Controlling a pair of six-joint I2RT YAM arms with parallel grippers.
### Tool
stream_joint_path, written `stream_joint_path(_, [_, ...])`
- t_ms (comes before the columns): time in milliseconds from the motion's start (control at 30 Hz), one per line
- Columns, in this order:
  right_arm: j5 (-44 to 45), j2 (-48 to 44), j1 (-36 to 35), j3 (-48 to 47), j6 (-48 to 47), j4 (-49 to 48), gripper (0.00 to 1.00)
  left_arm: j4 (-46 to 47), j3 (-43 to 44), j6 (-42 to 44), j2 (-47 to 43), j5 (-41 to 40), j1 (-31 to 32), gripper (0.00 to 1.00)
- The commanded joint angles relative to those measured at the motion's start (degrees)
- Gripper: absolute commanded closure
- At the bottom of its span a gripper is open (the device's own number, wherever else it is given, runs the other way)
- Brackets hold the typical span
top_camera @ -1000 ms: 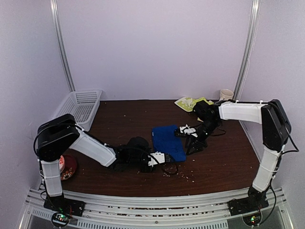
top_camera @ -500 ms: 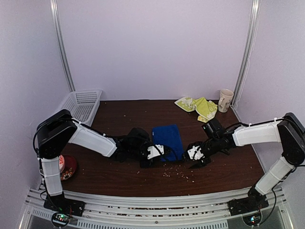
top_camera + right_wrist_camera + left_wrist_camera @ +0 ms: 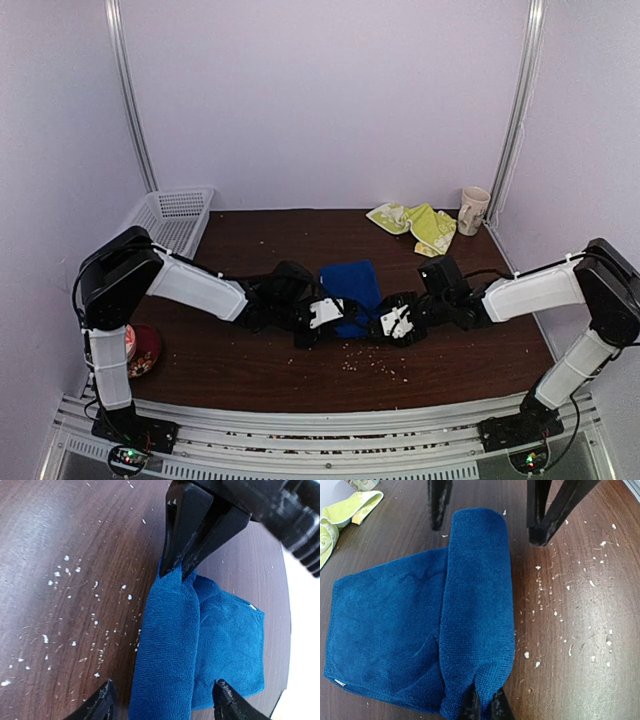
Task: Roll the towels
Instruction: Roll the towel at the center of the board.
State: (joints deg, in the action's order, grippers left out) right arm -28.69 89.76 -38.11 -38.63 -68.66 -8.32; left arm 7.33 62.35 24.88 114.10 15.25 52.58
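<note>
Your left gripper is clenched on one end of the rolled fold of the royal-blue terry towel. Your right gripper stands released, its fingers astride the roll's opposite end; half a second earlier it lay off to the towel's right. The roll is a plush tube, and the rest of the cloth lies flat beside it at mid-table. White crumbs speckle the dark wood table on the roll's free side. The yellow-green patterned towel lies crumpled near the far right edge, well apart.
</note>
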Motion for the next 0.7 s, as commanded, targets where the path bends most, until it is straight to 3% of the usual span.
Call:
stream_joint_path(0, [4.4,2.4,-1.1,0.7,2.3,-4.4,0.36,-4.4,0.1,-1.1,2.1,2.1,-0.6,1.0])
stream_joint_path(367, [7.0,4.0,-1.9,1.3,1.6,-5.3,0.51,-4.8,1.0,-1.9,2.8,4.6,-1.8,1.0])
stream_joint_path(667, [5.5,1.2,-2.1,3.2,-1.1,-5.8,0.43,-5.2,1.5,-2.2,3.3,5.6,-2.3,1.0])
